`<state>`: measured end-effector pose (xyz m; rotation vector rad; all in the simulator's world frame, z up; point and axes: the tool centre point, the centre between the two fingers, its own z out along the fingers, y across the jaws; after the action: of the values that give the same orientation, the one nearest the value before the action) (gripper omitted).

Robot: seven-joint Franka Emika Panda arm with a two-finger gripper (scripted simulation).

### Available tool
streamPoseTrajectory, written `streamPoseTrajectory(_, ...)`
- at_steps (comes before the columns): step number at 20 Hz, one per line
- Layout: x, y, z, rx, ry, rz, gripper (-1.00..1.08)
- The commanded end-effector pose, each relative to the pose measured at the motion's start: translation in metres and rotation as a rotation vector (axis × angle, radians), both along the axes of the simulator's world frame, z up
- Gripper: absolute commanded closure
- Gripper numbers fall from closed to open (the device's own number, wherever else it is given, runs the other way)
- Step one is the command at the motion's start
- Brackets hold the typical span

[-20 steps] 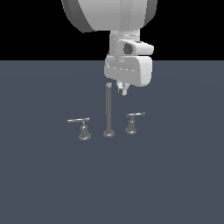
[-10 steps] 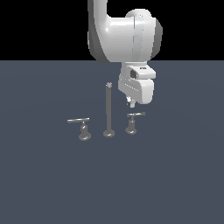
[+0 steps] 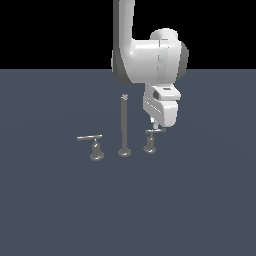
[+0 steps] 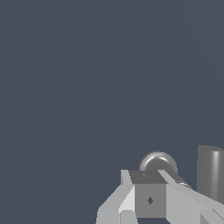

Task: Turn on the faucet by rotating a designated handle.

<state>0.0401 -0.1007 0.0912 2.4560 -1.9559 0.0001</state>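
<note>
where faucet [image 3: 124,125] stands, slate-grey floor [image 3: 50,210], black backdrop [image 3: 50,30]

The faucet [image 3: 124,125] is standing upright on the dark worktop [image 3: 60,200] in front of me: a tall, thin grey post rising from a round base, with a small valve on either side. The handle [image 3: 154,131] is sitting on the flared stem at the exterior view's right, a short grey bar lying level, just beside the post. In my wrist view its rounded stem [image 4: 158,163] is showing close to the post.
</note>
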Motion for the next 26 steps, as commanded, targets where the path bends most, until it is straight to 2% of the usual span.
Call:
streamPoseTrajectory(1, 0.002, -0.002, -0.002, 0.0, -0.001, -0.01, 1.08)
streamPoseTrajectory(6, 0.002, -0.002, -0.003, 0.0, -0.001, -0.01, 1.08)
streamPoseTrajectory(15, -0.027, -0.029, -0.002, 0.001, -0.001, -0.011, 1.08)
streamPoseTrajectory(17, -0.019, -0.02, -0.002, 0.003, -0.01, 0.0, 1.08)
streamPoseTrajectory(26, -0.05, -0.025, -0.002, 0.002, -0.004, -0.007, 1.08)
